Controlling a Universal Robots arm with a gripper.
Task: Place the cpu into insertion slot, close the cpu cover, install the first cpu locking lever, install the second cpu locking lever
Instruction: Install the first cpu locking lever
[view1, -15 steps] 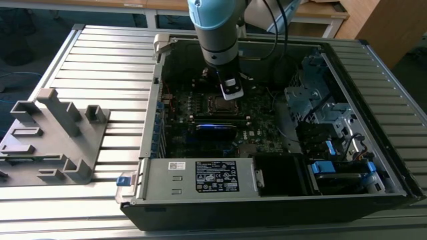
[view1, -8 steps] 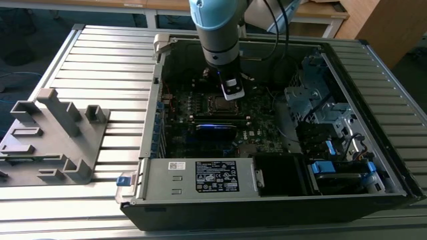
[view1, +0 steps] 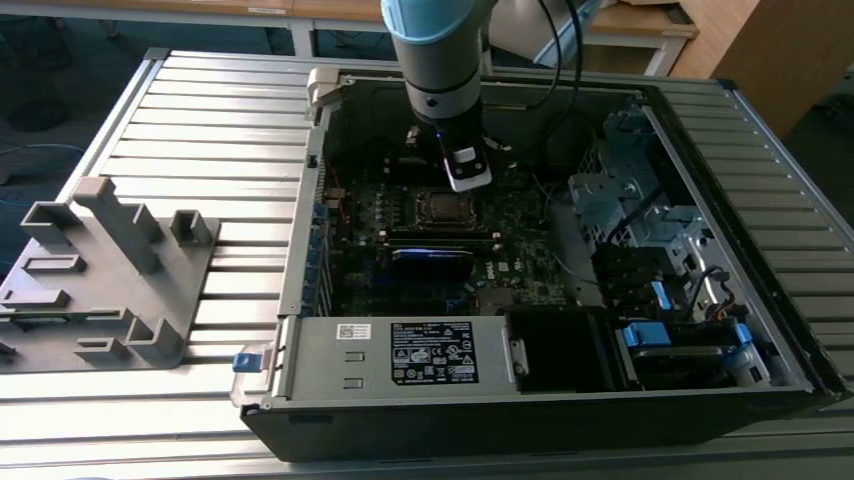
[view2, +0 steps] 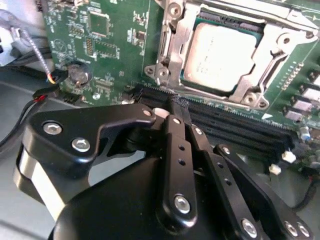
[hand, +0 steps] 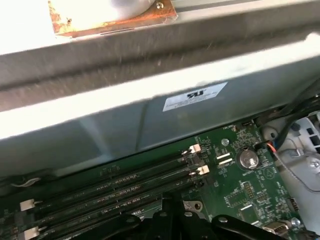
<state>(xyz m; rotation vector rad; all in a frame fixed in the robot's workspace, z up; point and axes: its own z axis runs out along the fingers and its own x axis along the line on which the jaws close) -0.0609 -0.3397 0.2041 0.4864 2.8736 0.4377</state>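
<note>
Your gripper hovered over the memory slots, fingers pinched together on nothing, just beside the cpu, which lay framed by the cpu cover.

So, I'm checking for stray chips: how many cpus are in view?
1: the cpu lies on the motherboard, framed by the cpu cover. Others could be hidden behind the arm.

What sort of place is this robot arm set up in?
Probably a robotics lab or test workshop: an open black desktop computer case lies on a ribbed grey metal table, a grey plastic fixture block stands at the exterior view's left, and pale wooden desks stand behind.
</note>
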